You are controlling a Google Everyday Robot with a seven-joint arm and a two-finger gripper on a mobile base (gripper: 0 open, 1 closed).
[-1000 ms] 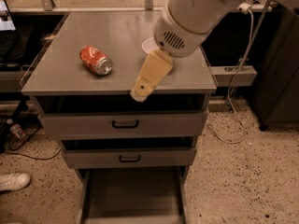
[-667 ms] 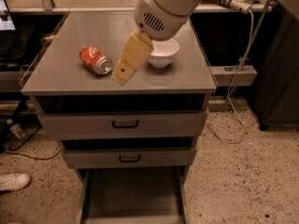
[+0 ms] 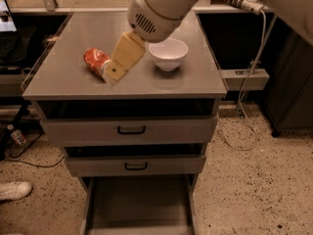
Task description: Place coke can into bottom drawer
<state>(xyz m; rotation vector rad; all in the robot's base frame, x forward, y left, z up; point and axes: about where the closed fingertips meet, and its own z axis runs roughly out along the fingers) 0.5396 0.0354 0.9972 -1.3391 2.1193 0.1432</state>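
The coke can (image 3: 95, 61), red-orange with a silver end, lies on its side on the left half of the grey cabinet top (image 3: 73, 80). My gripper (image 3: 114, 73) hangs from the big white arm and its tan fingers are high above the cabinet top, hiding part of the can's right end from view. The bottom drawer (image 3: 139, 204) is pulled out at the foot of the cabinet, showing its flat grey floor with nothing in it.
A white bowl (image 3: 168, 54) stands on the cabinet top to the right of the gripper. Two shallower drawers with black handles (image 3: 131, 130) are slightly open above the bottom one. A white cable (image 3: 254, 72) hangs at the right. A shoe (image 3: 14, 190) is on the floor at the left.
The arm has swung a little left above the cabinet top, towards the can's right end. The bowl, once covered, now shows. The can has not moved.
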